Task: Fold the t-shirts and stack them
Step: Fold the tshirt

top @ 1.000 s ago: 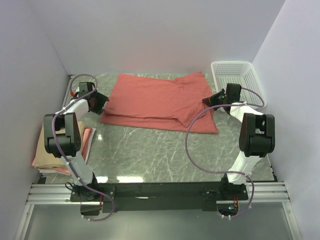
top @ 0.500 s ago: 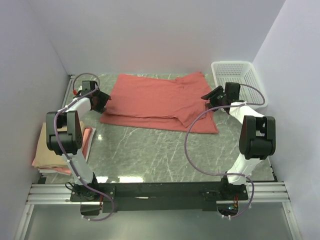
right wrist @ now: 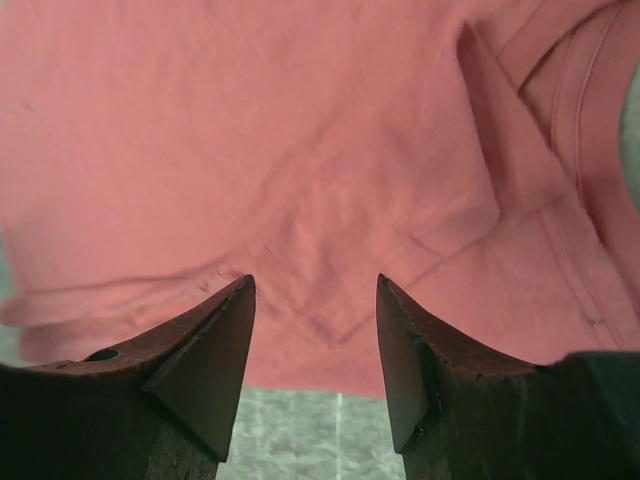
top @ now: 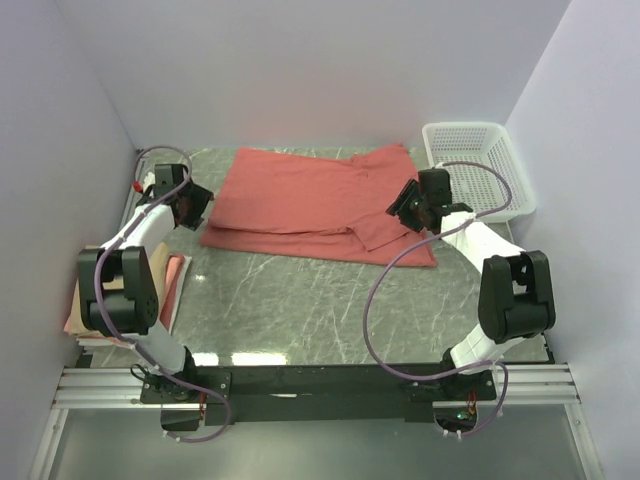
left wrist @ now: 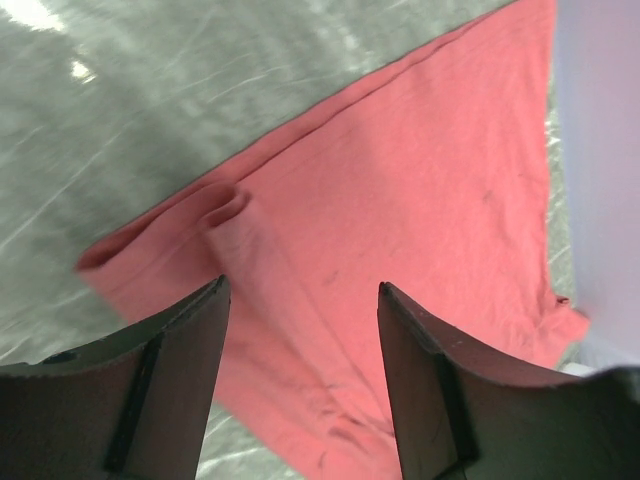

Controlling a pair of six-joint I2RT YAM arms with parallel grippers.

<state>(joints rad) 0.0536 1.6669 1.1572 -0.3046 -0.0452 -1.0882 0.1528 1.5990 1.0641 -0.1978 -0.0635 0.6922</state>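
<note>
The salmon-red t-shirt (top: 300, 195) lies partly folded at the back middle of the table, its front edge doubled over. My left gripper (top: 203, 203) hovers at the shirt's left edge, open, with nothing between its fingers. In the left wrist view the gripper (left wrist: 300, 290) frames the shirt (left wrist: 420, 190) and its folded corner. My right gripper (top: 398, 207) hangs open over the shirt's right part. In the right wrist view that gripper (right wrist: 315, 285) stands above the shirt (right wrist: 250, 130), near its front hem. A tan-beige t-shirt (top: 100, 290) rests on a pink one (top: 176, 278) at the left edge.
A white mesh basket (top: 478, 160) stands at the back right corner. White walls close in the table on three sides. Bare green marble table (top: 320, 300) stretches between the red shirt and the arm bases.
My right gripper has opened and shifted left, further over the red shirt. The left arm has swung its elbow outward while its gripper stayed open near the shirt's left edge.
</note>
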